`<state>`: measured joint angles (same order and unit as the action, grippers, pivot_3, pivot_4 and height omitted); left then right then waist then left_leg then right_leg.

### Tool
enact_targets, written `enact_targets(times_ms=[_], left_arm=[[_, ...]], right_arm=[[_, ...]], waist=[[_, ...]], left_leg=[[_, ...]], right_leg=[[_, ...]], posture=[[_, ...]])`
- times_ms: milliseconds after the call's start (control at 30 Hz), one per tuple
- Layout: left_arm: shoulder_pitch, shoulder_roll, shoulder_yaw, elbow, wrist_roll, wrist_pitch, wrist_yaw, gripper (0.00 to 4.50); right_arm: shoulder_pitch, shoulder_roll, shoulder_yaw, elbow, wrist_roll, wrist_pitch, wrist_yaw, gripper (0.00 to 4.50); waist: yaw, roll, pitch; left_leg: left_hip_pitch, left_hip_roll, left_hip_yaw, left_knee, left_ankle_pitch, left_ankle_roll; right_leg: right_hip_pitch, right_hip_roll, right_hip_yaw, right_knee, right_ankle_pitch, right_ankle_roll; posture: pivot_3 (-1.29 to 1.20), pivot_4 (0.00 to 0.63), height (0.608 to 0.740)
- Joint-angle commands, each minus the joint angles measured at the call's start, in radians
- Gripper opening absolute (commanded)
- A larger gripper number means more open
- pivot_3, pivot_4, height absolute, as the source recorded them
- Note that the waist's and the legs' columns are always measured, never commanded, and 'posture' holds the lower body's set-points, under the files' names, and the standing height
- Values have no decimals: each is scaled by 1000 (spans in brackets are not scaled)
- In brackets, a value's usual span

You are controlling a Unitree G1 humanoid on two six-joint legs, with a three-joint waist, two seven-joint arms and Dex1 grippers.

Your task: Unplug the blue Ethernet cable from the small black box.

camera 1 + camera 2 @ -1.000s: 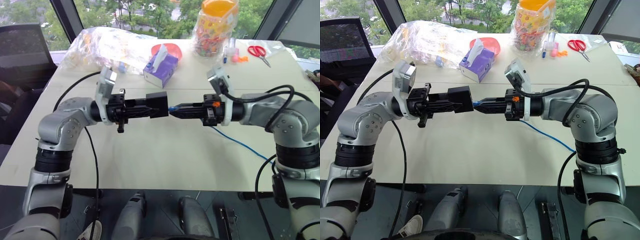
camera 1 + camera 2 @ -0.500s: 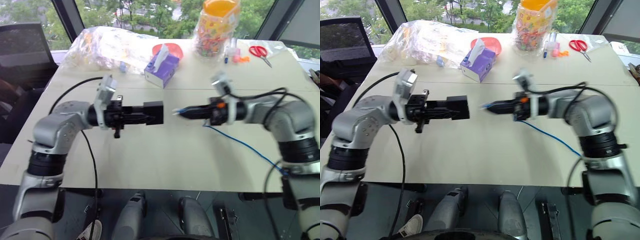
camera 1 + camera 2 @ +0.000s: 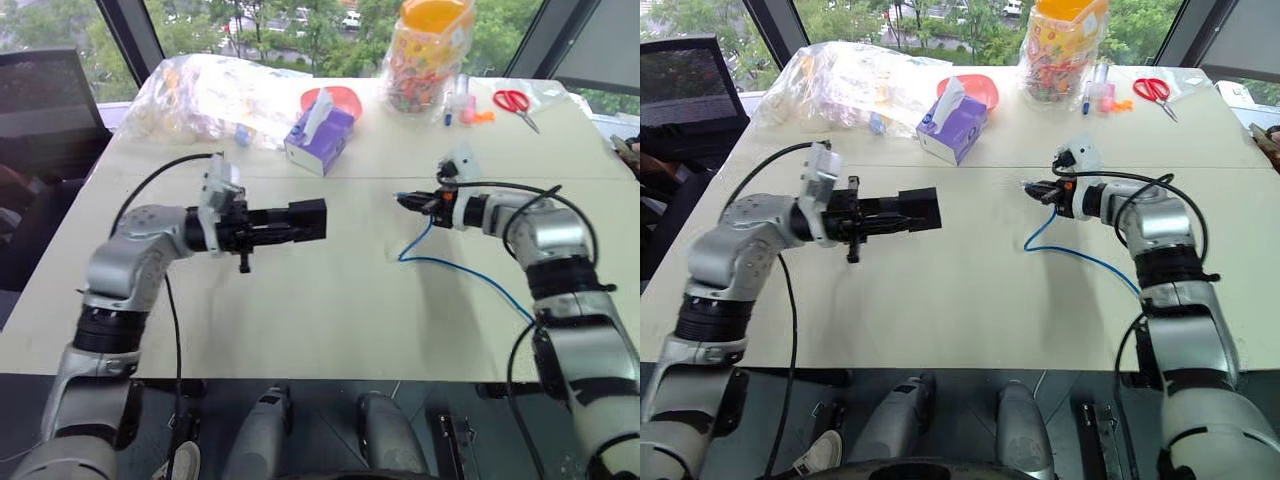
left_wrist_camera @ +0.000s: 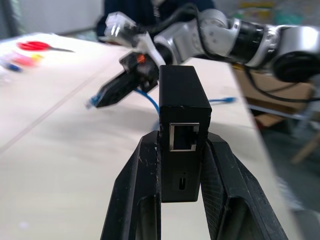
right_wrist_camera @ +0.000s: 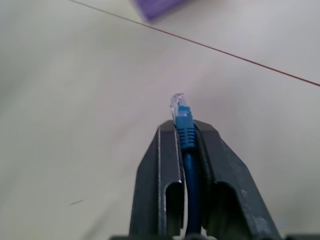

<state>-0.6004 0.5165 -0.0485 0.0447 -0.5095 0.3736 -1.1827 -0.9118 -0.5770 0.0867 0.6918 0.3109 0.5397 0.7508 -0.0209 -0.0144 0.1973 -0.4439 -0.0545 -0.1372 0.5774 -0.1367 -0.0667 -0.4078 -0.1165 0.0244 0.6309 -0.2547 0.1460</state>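
Note:
My left gripper (image 3: 292, 222) is shut on the small black box (image 3: 307, 217) and holds it level above the table, pointing right. The box's port (image 4: 184, 137) faces outward with nothing plugged in. Well to the right of the box, my right gripper (image 3: 407, 201) is shut on the plug end of the blue Ethernet cable (image 3: 452, 265). The clear plug tip (image 5: 178, 104) sticks out past the right gripper's fingertips, close above the table. The rest of the cable loops down onto the table and trails off toward the front right edge.
Behind the grippers stands a purple tissue box (image 3: 320, 136) with a red bowl (image 3: 338, 98) beyond it. A crumpled plastic bag (image 3: 200, 88) lies at the back left. At the back right are a candy jar (image 3: 430, 50), pens (image 3: 460, 108) and red scissors (image 3: 515, 102).
The right gripper has pulled away from the box to the right and toward the far side, sinking near the table with the plug. The gap between box and plug has widened greatly.

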Motion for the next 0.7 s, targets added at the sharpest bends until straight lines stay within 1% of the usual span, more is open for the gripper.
enact_targets(times_ms=[33, 67, 133, 167, 267, 367, 400, 467, 533, 633, 700], left_arm=[[-33, -57, -26, 96, 101, -160, 48, 487], [-41, -83, -33, 135, 122, -192, 63, 487], [-60, -132, -37, 217, 162, -256, 100, 487], [-69, -149, -37, 251, 180, -284, 114, 487], [-109, -207, -44, 396, 236, -397, 160, 487], [-157, -253, -41, 525, 282, -484, 212, 487], [-170, -266, -36, 558, 289, -504, 222, 487], [-197, -289, -33, 638, 313, -564, 250, 487], [-221, -312, -35, 723, 340, -622, 284, 487], [-253, -344, -33, 851, 369, -687, 333, 487], [-265, -356, -40, 935, 401, -734, 367, 487]], right_arm=[[-65, 34, -34, 129, -66, -91, -78, 41], [-77, 44, -35, 164, -82, -111, -97, 41], [-96, 59, -34, 225, -117, -146, -128, 879], [-100, 62, -33, 244, -132, -159, -133, 1163], [-104, 58, -44, 278, -157, -190, -133, 2647], [-105, 35, -91, 260, -136, -193, -114, 4270], [-104, 27, -107, 246, -127, -187, -105, 4448], [-94, 7, -142, 198, -106, -166, -94, 4448], [-65, -17, -197, 99, -58, -93, -84, 4448], [19, -30, -304, -126, 56, 75, -96, 4448], [111, -28, -364, -338, 149, 206, -105, 4448]], waist=[[3, 0, 0], [4, 0, 0], [6, 0, 0], [5, 0, 0], [1, 0, 0], [1, 0, 0], [1, 0, 0], [0, 0, 0], [1, 0, 0], [3, 0, 0], [5, 0, 0]], left_leg=[[0, 0, 0, 0, 0, 0], [0, 0, 0, 0, 0, 0], [0, 0, 0, 0, 0, 0], [0, -1, 0, 0, 0, 0], [0, -1, 0, 0, 0, 0], [1, -1, 0, 0, 0, 0], [1, -1, 0, 0, 0, 0], [1, -1, 0, 0, 0, 0], [1, -1, 0, 0, 0, 0], [0, -1, 0, 0, 0, 0], [0, -1, -1, 0, 0, 0]], right_leg=[[0, 0, 0, 0, 0, 0], [0, 0, 0, 0, 0, 1], [0, 0, 0, 0, 0, 1], [0, 0, 0, 0, 0, 1], [0, 0, 0, 1, 0, 1], [0, 0, 0, 1, 1, 2], [0, 0, 0, 2, 1, 2], [0, 0, 0, 2, 1, 2], [0, 0, 0, 2, 1, 2], [0, 0, 0, 2, 1, 3], [0, 0, 0, 2, 1, 3]], posture=[[0, 150, 728], [0, 150, 728], [0, 150, 728], [0, 150, 728], [0, 150, 728], [0, 150, 728], [0, 150, 728], [0, 150, 728], [0, 150, 728], [0, 150, 728], [0, 150, 728]])
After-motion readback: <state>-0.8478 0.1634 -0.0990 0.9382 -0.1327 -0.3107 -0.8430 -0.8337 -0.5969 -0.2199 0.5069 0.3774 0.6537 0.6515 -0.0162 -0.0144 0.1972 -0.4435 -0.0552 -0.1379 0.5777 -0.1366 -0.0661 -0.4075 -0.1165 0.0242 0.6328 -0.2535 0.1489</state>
